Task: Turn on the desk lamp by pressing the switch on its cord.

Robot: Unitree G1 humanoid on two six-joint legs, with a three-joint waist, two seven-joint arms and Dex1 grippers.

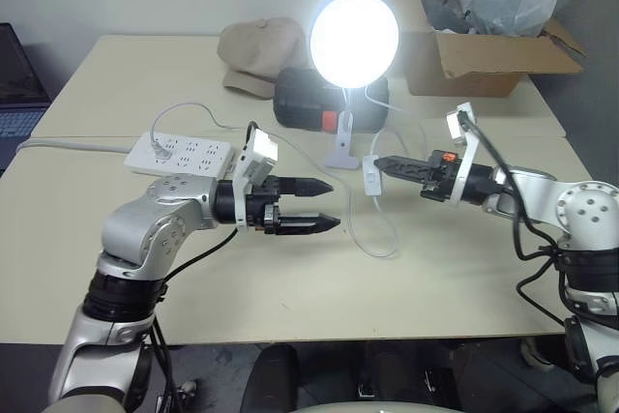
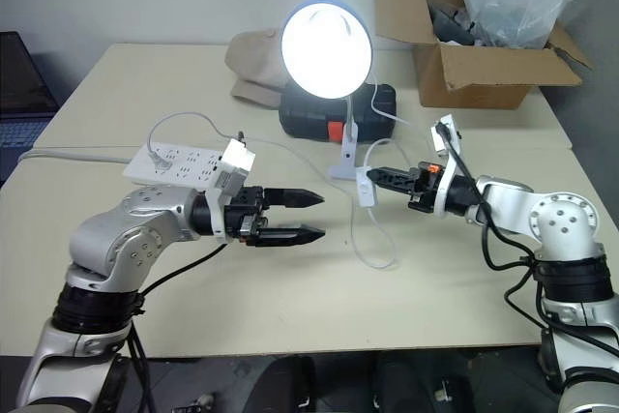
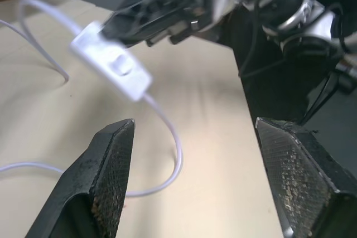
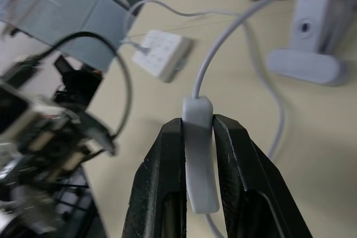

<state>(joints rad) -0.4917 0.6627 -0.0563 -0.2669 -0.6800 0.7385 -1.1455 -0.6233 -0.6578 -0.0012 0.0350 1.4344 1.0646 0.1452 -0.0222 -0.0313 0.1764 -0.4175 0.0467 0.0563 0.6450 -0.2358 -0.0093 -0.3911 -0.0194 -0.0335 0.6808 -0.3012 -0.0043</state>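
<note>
Desk lamp [image 1: 354,38] is lit, so task looks done. Right gripper [image 4: 196,137] clamps the cord's switch [image 1: 371,175]; left gripper [image 1: 322,205] gapes empty nearby.

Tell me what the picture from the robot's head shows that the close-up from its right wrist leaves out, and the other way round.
From the head: the lit desk lamp, a tan cap, a cardboard box, and the left claw open above the table.

From the right wrist: how the right claw pinches the switch by its two sides, with the cord running up out of it.

Both show the white power strip, the lamp's clip base and the switch lifted off the table.
</note>
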